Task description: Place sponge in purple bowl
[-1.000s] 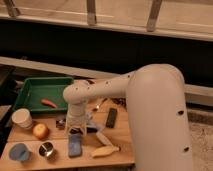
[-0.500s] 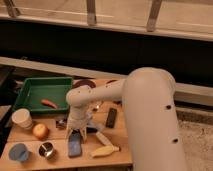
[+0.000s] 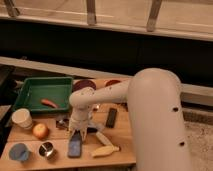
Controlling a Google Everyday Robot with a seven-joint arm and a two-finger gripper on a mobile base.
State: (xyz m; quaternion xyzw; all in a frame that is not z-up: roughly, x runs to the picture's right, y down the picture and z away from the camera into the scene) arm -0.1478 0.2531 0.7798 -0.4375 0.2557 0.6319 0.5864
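Sponge (image 3: 75, 145), blue, flat and rectangular, lies on the wooden table (image 3: 123, 134) near the front edge, its long side running front to back. Right above its far end is the gripper (image 3: 80, 131), pointing down at a tilt at the tabletop. It sits at the end of the big white robot arm (image 3: 150, 115), which fills the right side of the camera view and stretches leftwards. Gripper and sponge look as if they meet at that far end, though contact is hard to confirm, and whether the gripper is open or closed I cannot tell from here.

Over to the target: the dark purple round bowl (image 3: 83, 85) stands at the back of the table, just right of the green rectangular plastic tray (image 3: 30, 90). It is well apart from the sponge, with the arm between them. A second, dark red bowl (image 3: 113, 82) sits just right of the purple one. Inside the tray lies a small orange carrot-shaped item (image 3: 48, 103).

Down the left edge come a white paper cup (image 3: 22, 119), an orange round fruit (image 3: 40, 131) in front of it, and a blue round dish (image 3: 19, 152) at the front corner. A small shiny metal cup (image 3: 46, 149) stands beside the dish, left of the sponge.

Right of the sponge, a pale yellow banana-shaped thing (image 3: 105, 150) lies on the table, with a white bar (image 3: 102, 138) just behind it and a black rectangular block (image 3: 111, 117) further back, beside the arm
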